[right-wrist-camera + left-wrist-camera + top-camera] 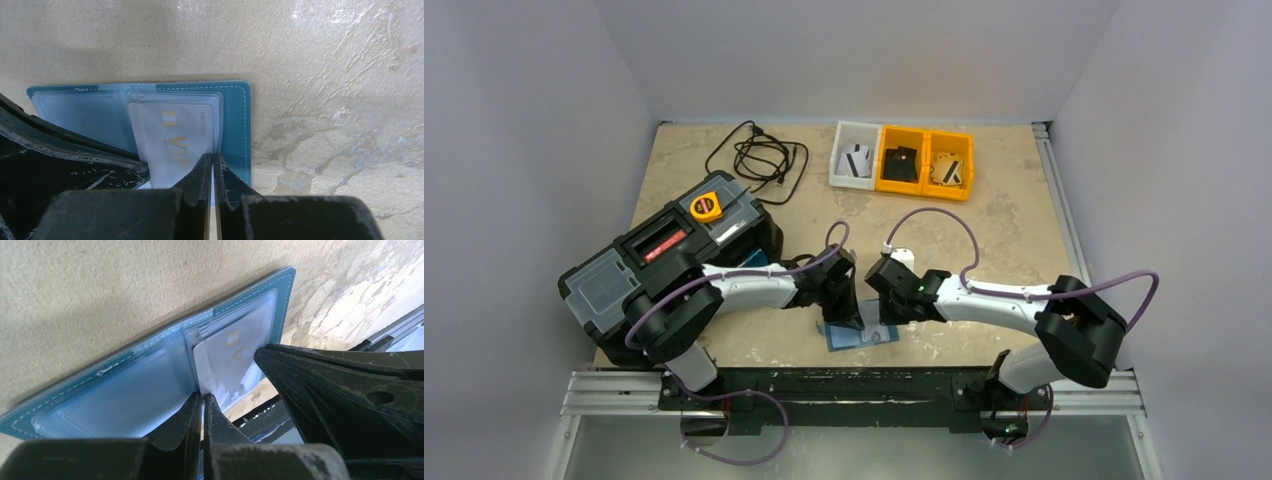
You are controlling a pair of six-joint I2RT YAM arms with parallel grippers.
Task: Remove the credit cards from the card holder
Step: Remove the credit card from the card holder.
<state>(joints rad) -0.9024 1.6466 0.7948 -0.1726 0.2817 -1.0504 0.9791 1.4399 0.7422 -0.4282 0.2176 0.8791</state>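
Note:
The card holder [852, 338] lies open near the table's front edge, teal outside [235, 125] and lighter blue inside [115, 400]. A pale white credit card [230, 355] with gold lettering sticks partway out of one of its clear pockets [170, 135]. My left gripper [202, 397] is shut, pinching the card's protruding corner. My right gripper [213, 157] is shut on the edge of the card holder's clear pocket panel, beside the card. Both grippers meet over the holder [849, 300] [879, 305]. Any other cards inside are hidden.
A large black toolbox [669, 255] with a yellow tape measure [706, 207] stands at the left. A black cable [759, 155] lies at the back. A white bin [855, 155] and two yellow bins [901, 160] [948, 162] holding cards sit at the back. A metal rail [864, 385] runs just in front of the holder.

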